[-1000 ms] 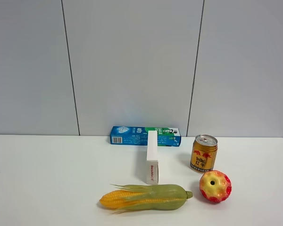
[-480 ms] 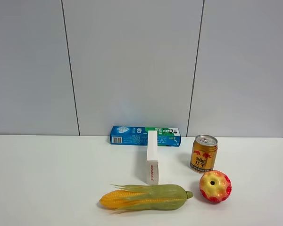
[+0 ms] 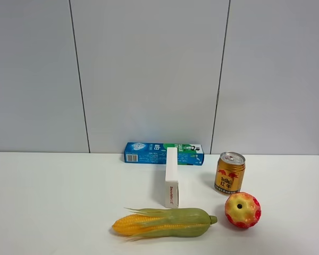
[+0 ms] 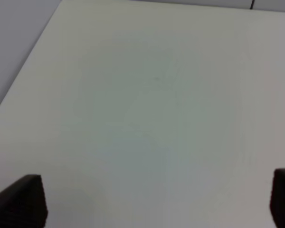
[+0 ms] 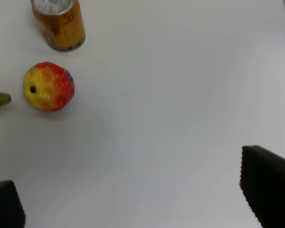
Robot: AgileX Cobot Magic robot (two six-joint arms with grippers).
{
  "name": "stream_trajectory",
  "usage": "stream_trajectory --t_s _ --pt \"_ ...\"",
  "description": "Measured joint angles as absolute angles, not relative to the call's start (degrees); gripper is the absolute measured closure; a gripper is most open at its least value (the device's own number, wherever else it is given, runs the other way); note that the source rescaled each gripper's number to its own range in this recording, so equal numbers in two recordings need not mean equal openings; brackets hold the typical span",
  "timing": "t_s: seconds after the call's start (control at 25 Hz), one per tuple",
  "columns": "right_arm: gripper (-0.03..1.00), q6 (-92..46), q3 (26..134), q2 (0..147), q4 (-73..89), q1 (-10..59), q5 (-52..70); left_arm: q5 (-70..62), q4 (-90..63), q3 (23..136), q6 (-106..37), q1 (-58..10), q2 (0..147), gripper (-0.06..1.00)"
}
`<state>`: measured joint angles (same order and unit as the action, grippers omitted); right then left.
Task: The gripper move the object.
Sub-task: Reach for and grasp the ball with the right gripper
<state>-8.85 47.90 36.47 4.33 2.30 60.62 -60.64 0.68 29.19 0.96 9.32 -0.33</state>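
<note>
We find the small dimpled rainbow ball, red and yellow, at the lower right of the high view. It rests on the white table just in front of the gold drink can and just right of the stalk end of the yellow-green corn cob, touching neither. No arm shows in that view.

The right gripper has its black jaws spread wide with nothing between them, and the ball lies well apart from them. The left gripper is spread wide too, and empty, over bare table.

We judge the ball light, a little springy and ready to roll, with dimples that should give some purchase. We would come down from above and close squarely across its widest middle, so it cannot squirt toward the can.
</note>
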Motion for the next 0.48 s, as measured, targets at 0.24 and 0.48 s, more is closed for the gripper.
stream_trajectory --t_s 0.24,0.48 --pt "0.01 -9.28 48.04 45.64 5.09 2.3 58.85 -60.64 0.68 29.19 0.96 9.32 -0.33 -0.06" --pt "0.01 -9.28 48.12 55.55 7.34 2.3 52.15 -60.64 0.68 29.19 0.96 9.32 -0.33 -0.06"
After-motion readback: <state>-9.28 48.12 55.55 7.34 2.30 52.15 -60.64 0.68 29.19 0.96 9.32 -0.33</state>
